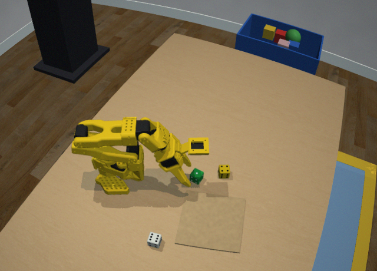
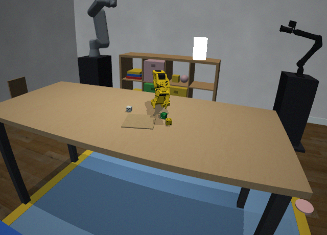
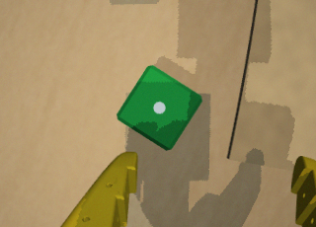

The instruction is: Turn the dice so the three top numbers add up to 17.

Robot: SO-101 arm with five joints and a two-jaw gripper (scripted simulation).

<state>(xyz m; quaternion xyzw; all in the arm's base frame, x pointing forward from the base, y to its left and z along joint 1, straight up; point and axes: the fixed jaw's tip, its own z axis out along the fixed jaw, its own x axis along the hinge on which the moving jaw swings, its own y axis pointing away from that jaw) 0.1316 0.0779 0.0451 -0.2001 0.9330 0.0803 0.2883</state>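
Note:
A green die (image 1: 196,175) lies on the table just beyond the mat's far edge, one pip up; it also shows in the wrist view (image 3: 160,108) and in the exterior view (image 2: 163,115). A yellow die (image 1: 224,171) sits to its right, four up, also off the mat. A white die (image 1: 154,239) lies left of the mat, six up. The tan mat (image 1: 211,222) lies flat with no die on it. My gripper (image 1: 186,174) hangs low just left of the green die, fingers partly open and empty; in the wrist view (image 3: 213,207) the die lies ahead of the fingertips.
A blue bin (image 1: 278,43) with coloured blocks stands past the table's far edge. A black pedestal (image 1: 65,30) stands on the floor at the left. My arm's base (image 1: 112,171) sits left of the dice.

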